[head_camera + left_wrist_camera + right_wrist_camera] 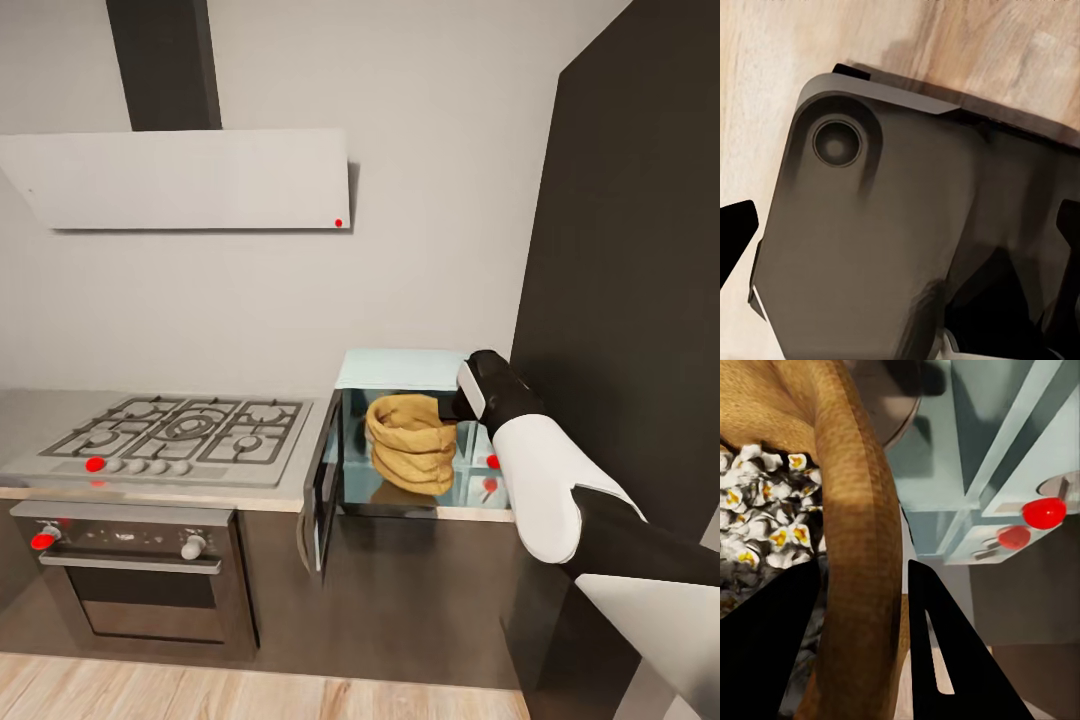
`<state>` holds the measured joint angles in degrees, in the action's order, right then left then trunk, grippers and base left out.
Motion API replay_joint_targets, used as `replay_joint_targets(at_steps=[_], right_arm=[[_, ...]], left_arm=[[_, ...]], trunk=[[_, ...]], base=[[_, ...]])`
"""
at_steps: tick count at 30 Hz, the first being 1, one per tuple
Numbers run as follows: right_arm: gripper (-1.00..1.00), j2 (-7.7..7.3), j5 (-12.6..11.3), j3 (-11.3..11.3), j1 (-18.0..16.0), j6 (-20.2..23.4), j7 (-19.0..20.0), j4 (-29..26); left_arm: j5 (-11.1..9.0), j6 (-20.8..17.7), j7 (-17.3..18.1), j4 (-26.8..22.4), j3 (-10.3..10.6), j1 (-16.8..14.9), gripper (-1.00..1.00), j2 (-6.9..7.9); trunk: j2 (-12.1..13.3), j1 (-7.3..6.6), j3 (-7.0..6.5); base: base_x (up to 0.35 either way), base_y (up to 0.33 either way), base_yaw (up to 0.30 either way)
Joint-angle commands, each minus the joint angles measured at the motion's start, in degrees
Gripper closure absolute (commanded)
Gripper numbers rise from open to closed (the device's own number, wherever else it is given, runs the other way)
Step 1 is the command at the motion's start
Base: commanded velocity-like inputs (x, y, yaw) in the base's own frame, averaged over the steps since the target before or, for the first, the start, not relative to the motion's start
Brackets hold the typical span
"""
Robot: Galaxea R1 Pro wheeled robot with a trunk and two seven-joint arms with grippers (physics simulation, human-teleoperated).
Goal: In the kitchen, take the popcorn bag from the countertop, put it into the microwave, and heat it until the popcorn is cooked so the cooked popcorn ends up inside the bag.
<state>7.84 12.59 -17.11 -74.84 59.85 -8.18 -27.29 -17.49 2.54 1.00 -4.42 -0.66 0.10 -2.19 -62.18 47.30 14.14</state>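
The pale mint microwave (pixel 395 368) stands on the grey countertop (pixel 25 415) beside the hob, with its door (pixel 322 490) swung open to the left. Inside it the tan popcorn bag (pixel 410 445) stands upright. My right gripper (pixel 455 405) reaches into the cavity from the right. In the right wrist view its fingers (pixel 945 660) straddle the bag's rolled rim (pixel 862 547), shut on it, and white popped popcorn (pixel 765 510) fills the bag. The microwave's panel with red dots (pixel 1044 512) lies just beyond. My left gripper (pixel 900 236) hangs open over the robot's dark base.
A steel gas hob (pixel 185 430) with an oven (pixel 130 580) below sits left of the microwave, under a range hood (pixel 190 180). A tall dark cabinet (pixel 630 250) closes off the right side. Wooden floor (pixel 200 690) runs along the cabinet fronts.
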Motion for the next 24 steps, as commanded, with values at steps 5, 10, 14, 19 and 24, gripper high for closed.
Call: replay_joint_targets(at_steps=[5,10,14,19,24], right_arm=[[1.00,0.07,0.2,-0.5,0.0,0.1,0.0,0.1],[1.00,0.07,0.1,-0.5,0.0,0.1,0.1,0.6],[1.00,0.07,0.3,-0.5,0.0,0.1,0.2,2.0],[1.00,0.15,-0.1,-0.5,0.0,-5.3,0.2,2.2],[1.00,0.08,0.0,-0.5,0.0,-6.3,0.2,2.2]], left_arm=[[-0.3,0.1,0.1,-0.1,0.0,0.0,-1.00,0.00],[-0.3,0.1,0.1,-0.1,0.0,0.0,-1.00,0.00],[-0.3,0.1,0.1,-0.1,0.0,0.0,-1.00,0.00],[-0.3,0.1,0.1,-0.1,0.0,0.0,-1.00,0.00],[-0.3,0.1,0.1,-0.1,-0.1,0.0,-1.00,-0.06]], trunk=[[0.0,0.01,0.07],[0.0,0.01,0.07],[0.0,0.01,0.07],[0.0,0.01,0.07],[0.0,0.01,0.07]], base=[[0.000,0.000,0.000],[0.000,0.000,0.000],[0.000,0.000,0.000],[0.000,0.000,0.000],[0.000,0.000,0.000]])
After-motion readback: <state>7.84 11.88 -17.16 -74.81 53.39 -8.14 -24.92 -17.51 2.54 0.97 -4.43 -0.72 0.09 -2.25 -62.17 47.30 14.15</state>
